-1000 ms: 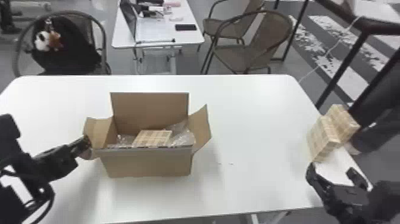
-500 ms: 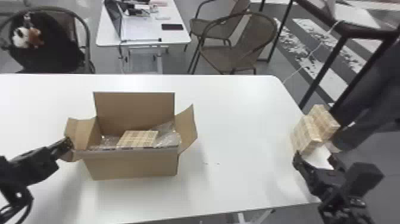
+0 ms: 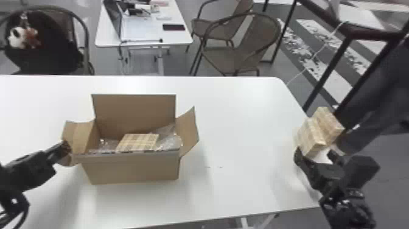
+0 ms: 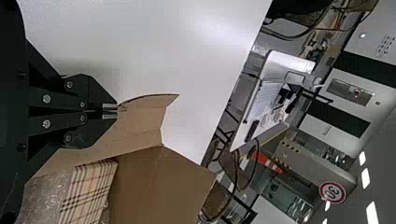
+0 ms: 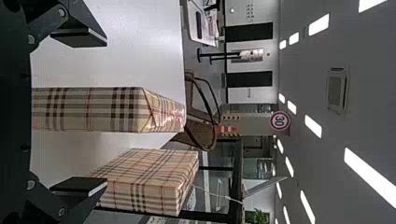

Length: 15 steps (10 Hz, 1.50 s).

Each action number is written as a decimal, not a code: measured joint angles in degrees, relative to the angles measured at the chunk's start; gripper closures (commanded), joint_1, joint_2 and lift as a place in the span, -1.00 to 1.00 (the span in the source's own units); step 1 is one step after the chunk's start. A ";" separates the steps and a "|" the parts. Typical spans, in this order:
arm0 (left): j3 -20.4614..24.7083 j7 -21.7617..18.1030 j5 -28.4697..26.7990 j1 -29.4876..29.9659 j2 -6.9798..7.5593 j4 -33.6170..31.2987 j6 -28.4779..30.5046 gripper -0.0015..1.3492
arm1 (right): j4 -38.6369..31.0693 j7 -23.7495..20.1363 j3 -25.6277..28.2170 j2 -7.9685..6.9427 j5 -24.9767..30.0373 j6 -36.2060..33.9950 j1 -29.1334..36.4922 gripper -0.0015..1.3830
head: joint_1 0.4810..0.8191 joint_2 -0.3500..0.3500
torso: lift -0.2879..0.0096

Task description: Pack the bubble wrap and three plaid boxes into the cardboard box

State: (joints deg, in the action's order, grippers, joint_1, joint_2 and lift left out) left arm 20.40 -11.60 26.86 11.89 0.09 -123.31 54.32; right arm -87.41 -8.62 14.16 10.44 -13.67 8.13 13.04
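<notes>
My left gripper is at the cardboard box, on its left side flap. In the left wrist view, my left gripper is shut on the edge of that flap. Inside the carton a plaid box lies with bubble wrap around it. My right gripper stands open just in front of two plaid boxes at the table's right edge, the nearer one and the farther one. In the right wrist view, my right gripper has the upright plaid box between its fingers, untouched; the other box is beside the lower finger.
The white table stretches between the carton and the plaid boxes. The carton's back flap stands up and its right flap leans outward. A dark metal frame and a person's dark sleeve are beyond the right edge.
The head view has swung to the right, shifting the scene leftward. My right gripper has moved forward to the plaid boxes, still open. The left one has kept its place on the flap.
</notes>
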 measured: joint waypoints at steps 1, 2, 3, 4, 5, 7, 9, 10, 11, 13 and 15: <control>-0.06 0.00 -0.04 0.00 0.00 0.00 -0.13 0.81 | 1.80 -0.62 -0.22 0.01 0.12 0.60 -1.44 -0.66 | 0.27 -0.42 | -0.06; -0.15 0.00 -0.07 -0.01 0.00 0.00 -0.19 0.81 | 2.81 -0.72 -0.43 -0.08 0.49 0.94 -2.48 -0.36 | 0.27 -0.42 | -0.06; -0.18 0.00 -0.18 -0.01 0.00 0.00 -0.29 0.81 | 3.18 -0.70 -0.49 -0.18 0.76 0.86 -3.12 0.45 | 0.27 -0.41 | -0.06; -0.19 0.00 -0.32 0.02 0.00 0.00 -0.34 0.81 | 3.36 -0.28 -0.44 -0.18 0.51 0.15 -3.52 0.61 | 0.27 -0.42 | -0.06; -0.19 0.00 -0.35 0.05 0.00 0.00 -0.35 0.81 | 3.16 0.62 -0.39 -0.20 0.26 -0.54 -3.62 0.62 | 0.27 -0.43 | -0.06; -0.19 0.00 -0.47 0.10 0.00 0.04 -0.32 0.81 | 2.06 1.03 -0.44 -0.50 0.17 -0.70 -2.80 0.63 | 0.27 -0.42 | -0.06; -0.14 0.00 -0.50 0.17 0.00 0.06 -0.28 0.81 | 1.16 1.05 -0.46 -0.84 -0.73 -0.11 -1.52 0.63 | 0.27 -0.42 | -0.06; -0.17 0.00 -0.56 0.11 0.00 0.07 -0.32 0.81 | -0.53 0.98 -0.87 -0.86 -2.66 -0.31 -0.40 0.63 | 0.27 -0.40 | -0.06; -0.13 0.00 -0.58 0.10 0.00 0.08 -0.34 0.81 | -4.81 0.79 -1.97 -0.78 -7.01 -3.77 1.08 0.63 | 0.27 -0.34 | -0.06; 0.13 0.00 -0.61 0.23 0.00 0.06 -0.36 0.81 | -20.83 -2.92 -3.05 1.08 -15.81 -29.73 -1.00 0.63 | 0.27 -0.11 | -0.06; -0.60 0.18 -1.31 -0.45 0.00 0.04 -0.13 0.81 | -29.91 4.20 -3.83 6.93 -35.06 -59.96 -13.72 0.63 | 0.27 0.16 | -0.06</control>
State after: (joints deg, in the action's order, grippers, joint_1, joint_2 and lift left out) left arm 19.80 -11.42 25.55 11.44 0.09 -123.27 54.20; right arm -117.32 -4.42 10.33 17.38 -48.74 -51.84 -0.68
